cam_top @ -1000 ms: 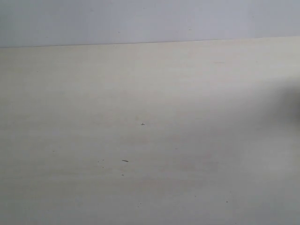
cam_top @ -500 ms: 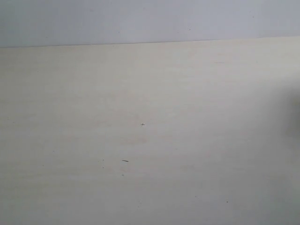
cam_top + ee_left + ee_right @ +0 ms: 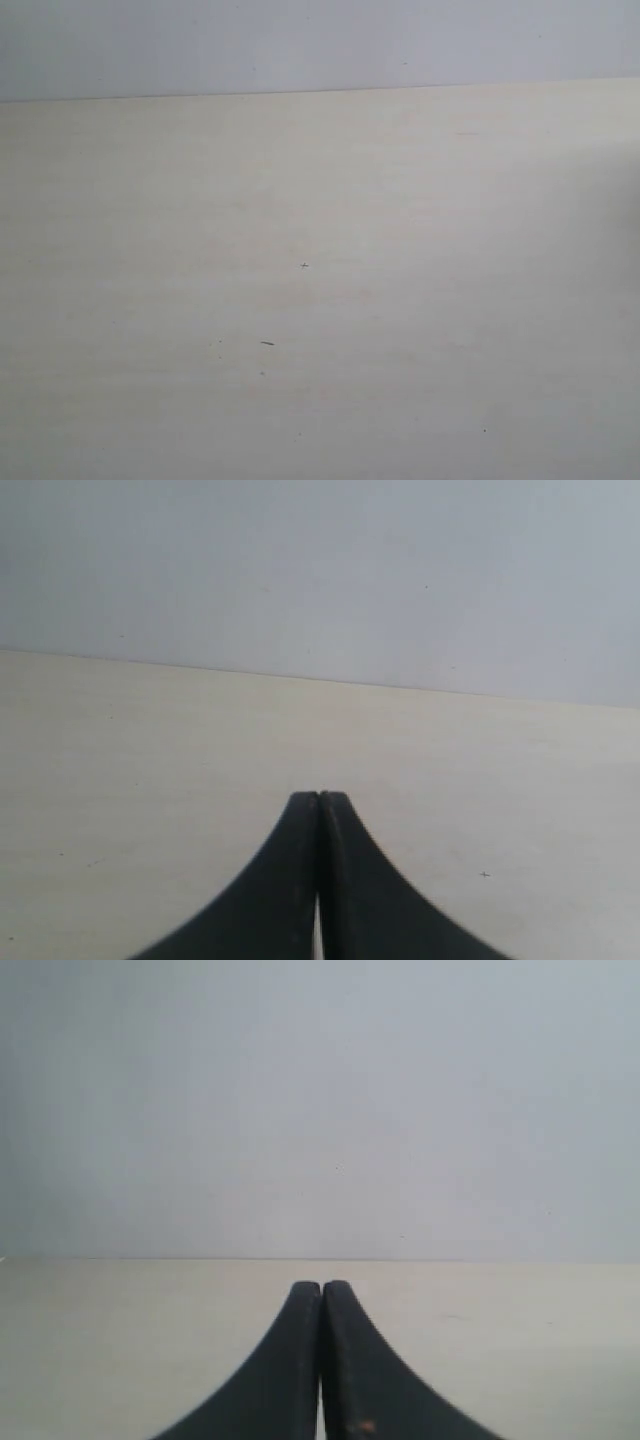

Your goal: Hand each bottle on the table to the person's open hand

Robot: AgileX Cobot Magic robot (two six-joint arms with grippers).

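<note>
No bottles show in any of my views, and the person's open hand is out of sight too, so I cannot tell where either is. What I do see is the bench (image 3: pixel 320 200), pale and faintly grained, with a tiny speck (image 3: pixel 304 265) near its middle and a short dark mark (image 3: pixel 267 343) toward its near edge. Beyond the far edge rises a plain grey wall (image 3: pixel 300 45). My left tool (image 3: pixel 318 798) has its jaws pressed together on nothing. My right tool (image 3: pixel 321 1286) is the same, and both face the far edge. The risk, as I judge it, is reaching out blind. I could knock over a bottle beyond the frame or meet a hand I never saw, and with closed jaws I would only shove.
</note>
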